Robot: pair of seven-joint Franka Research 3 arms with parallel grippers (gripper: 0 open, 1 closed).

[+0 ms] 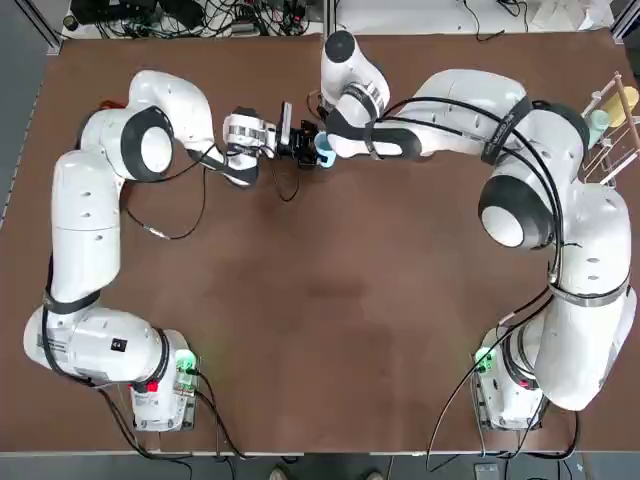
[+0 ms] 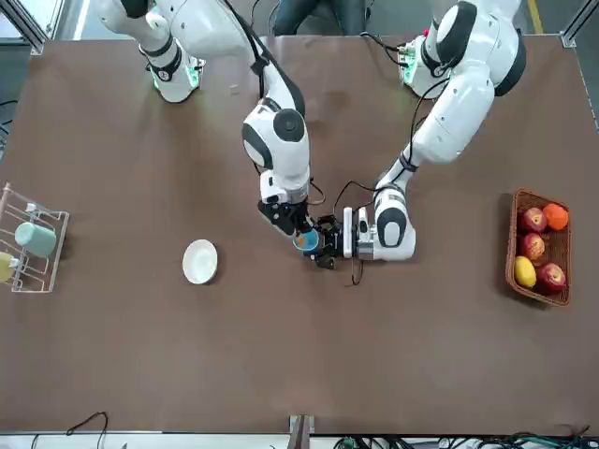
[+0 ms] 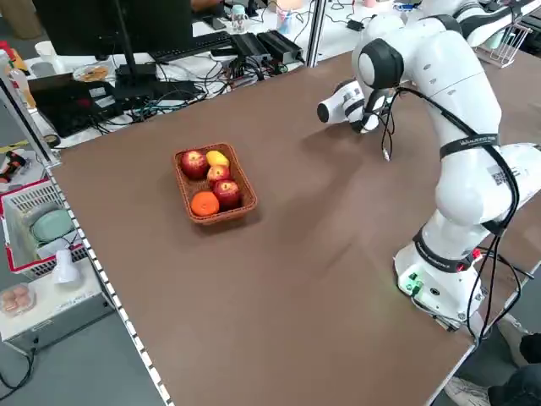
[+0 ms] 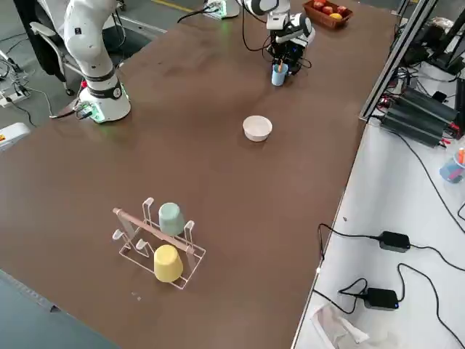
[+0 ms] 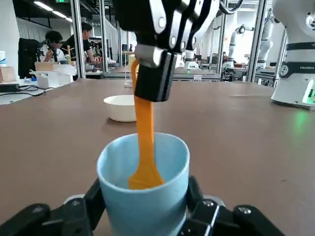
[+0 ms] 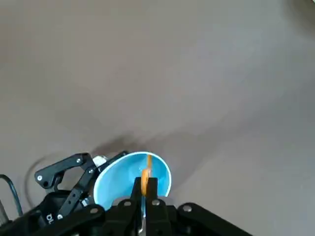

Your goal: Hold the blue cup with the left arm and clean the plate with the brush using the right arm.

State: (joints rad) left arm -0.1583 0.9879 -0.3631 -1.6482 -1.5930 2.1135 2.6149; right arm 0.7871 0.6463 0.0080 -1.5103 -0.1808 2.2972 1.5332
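The light-blue cup (image 2: 306,241) stands on the brown table, far from both bases. My left gripper (image 2: 323,245) is shut on it from the side, its black fingers (image 5: 83,209) hugging the cup's (image 5: 142,191) wall. Straight above hangs my right gripper (image 2: 296,224), shut on the orange brush (image 5: 144,142). The brush stands upright with its lower end inside the cup (image 6: 130,177). The cream-white plate (image 2: 199,261) sits apart on the table, on the right arm's side of the cup, and shows behind the cup as the plate (image 5: 121,107). In the top view the right arm hides it.
A wicker basket (image 2: 536,245) of fruit sits near the table edge on the left arm's side. A wire rack (image 2: 33,248) with a teal and a yellow cup stands at the opposite edge. People sit at desks beyond the table.
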